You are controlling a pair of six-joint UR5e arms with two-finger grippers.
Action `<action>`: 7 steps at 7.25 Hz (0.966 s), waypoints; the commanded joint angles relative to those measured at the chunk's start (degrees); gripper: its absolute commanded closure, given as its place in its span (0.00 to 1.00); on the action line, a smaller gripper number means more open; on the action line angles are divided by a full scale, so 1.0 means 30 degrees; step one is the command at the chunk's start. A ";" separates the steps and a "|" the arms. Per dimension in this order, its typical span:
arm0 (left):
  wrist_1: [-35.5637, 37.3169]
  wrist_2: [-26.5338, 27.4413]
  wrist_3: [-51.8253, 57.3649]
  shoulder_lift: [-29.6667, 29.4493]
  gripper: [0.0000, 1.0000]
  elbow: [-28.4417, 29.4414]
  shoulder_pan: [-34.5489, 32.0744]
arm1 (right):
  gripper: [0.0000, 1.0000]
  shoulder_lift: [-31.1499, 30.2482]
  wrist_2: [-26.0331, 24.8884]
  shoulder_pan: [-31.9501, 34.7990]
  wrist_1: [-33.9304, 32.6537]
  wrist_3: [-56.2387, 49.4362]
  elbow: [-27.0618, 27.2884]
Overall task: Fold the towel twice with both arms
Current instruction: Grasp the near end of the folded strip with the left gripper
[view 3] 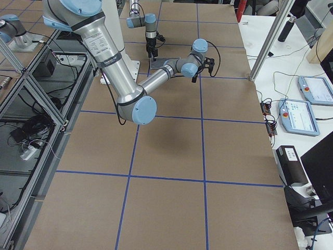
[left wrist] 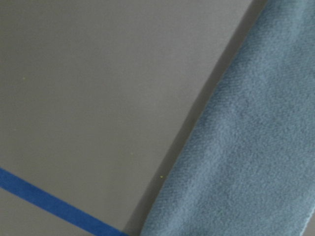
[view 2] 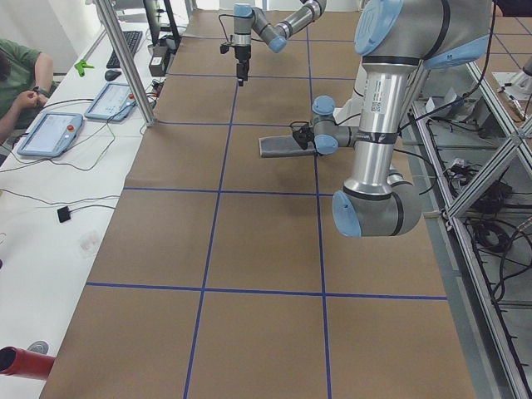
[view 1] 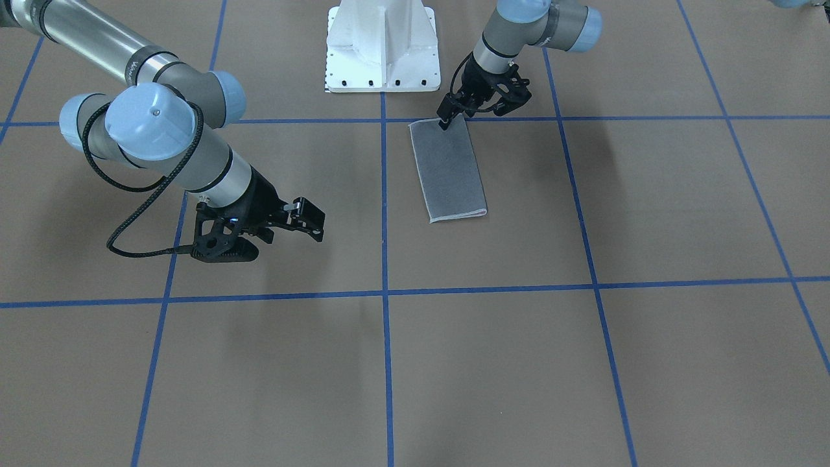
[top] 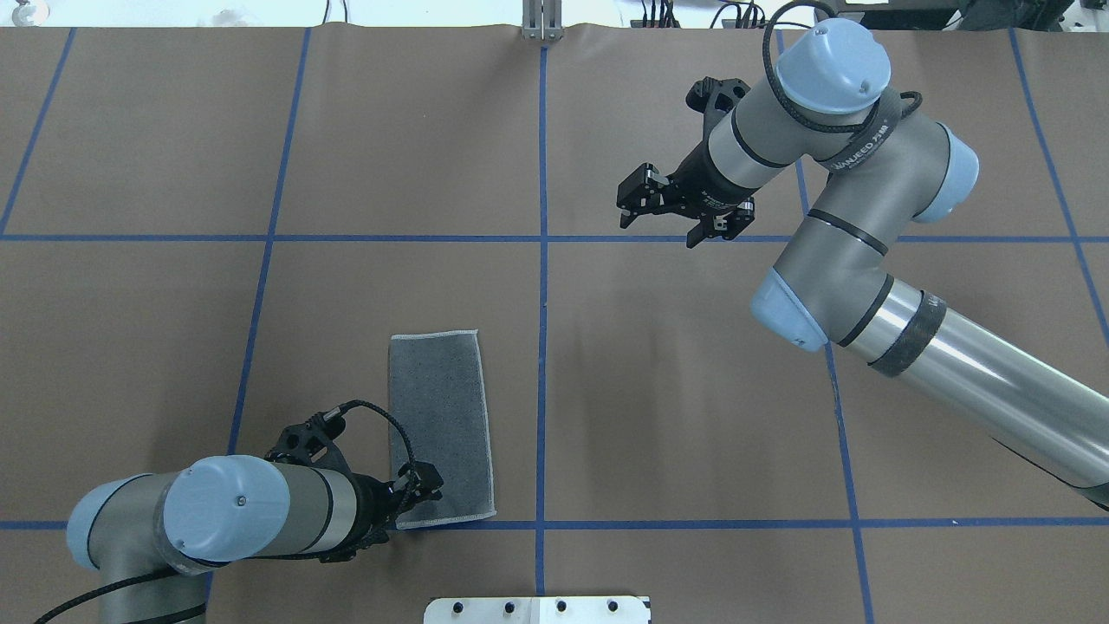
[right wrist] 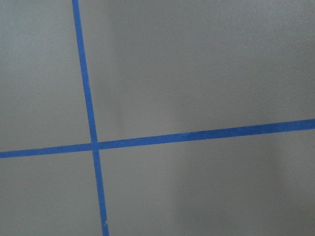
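Note:
The towel [view 1: 450, 168] lies flat on the brown table, folded into a long narrow strip with its dark grey face up and light edging around it. It also shows in the overhead view [top: 442, 416] and the left wrist view [left wrist: 246, 147]. My left gripper [view 1: 480, 107] is low at the strip's end nearest the robot base. Its jaws look open, and one fingertip [view 1: 446, 120] touches the corner. In the overhead view the left gripper [top: 405, 510] sits at the strip's near left corner. My right gripper [view 1: 272, 243] is open and empty, hovering well away from the towel, as the overhead view [top: 671, 221] also shows.
The white pedestal base [view 1: 381, 45] stands at the table edge close to the towel. Blue tape lines [right wrist: 91, 142] grid the brown table. An operator [view 2: 17, 75] and tablets [view 2: 50, 133] are at a side bench, beyond an aluminium post [view 2: 125, 58].

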 commanded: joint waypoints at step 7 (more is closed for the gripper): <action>0.0058 -0.0116 -0.0139 -0.0096 1.00 -0.0622 0.0032 | 0.00 -0.0071 -0.0030 0.0000 0.0000 0.0012 -0.0059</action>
